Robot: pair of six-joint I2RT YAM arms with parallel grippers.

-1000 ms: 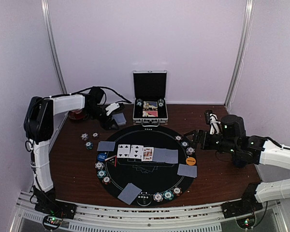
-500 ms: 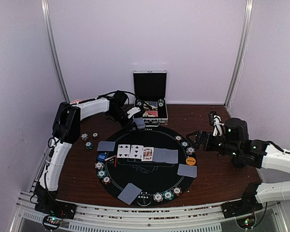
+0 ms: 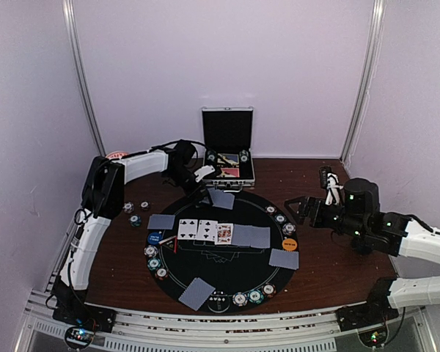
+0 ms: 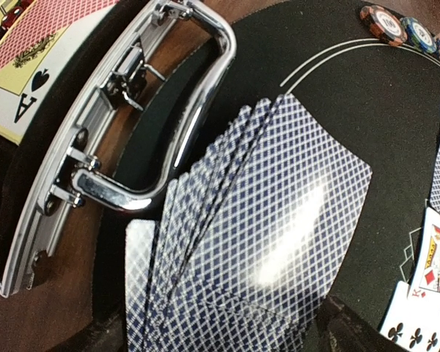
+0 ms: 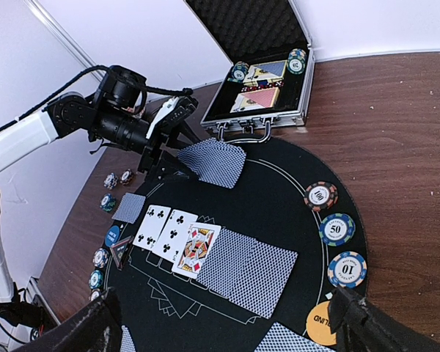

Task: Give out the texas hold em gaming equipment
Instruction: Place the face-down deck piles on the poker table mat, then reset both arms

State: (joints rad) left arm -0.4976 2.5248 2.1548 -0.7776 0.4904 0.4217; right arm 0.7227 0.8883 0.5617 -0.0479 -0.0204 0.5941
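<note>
Cards [image 3: 221, 199] now lie fanned on the mat [image 3: 238, 260], released by the left gripper [image 3: 205, 192]; right gripper [image 3: 295, 208] gapes empty. Case [image 5: 257, 126] holds decks [image 5: 258, 86] and chips [image 5: 240, 71]; mat chips [image 5: 320, 196] read 100, 50, 10.

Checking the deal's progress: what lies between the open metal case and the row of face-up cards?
A fan of face-down cards lies there on the black mat, near the handle of the case; the right wrist and top views show it.

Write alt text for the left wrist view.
A fanned stack of grey-blue-backed cards fills the frame over the black mat, beside the silver case's chrome handle. Striped chips sit top right; face-up cards show at lower right.
</note>
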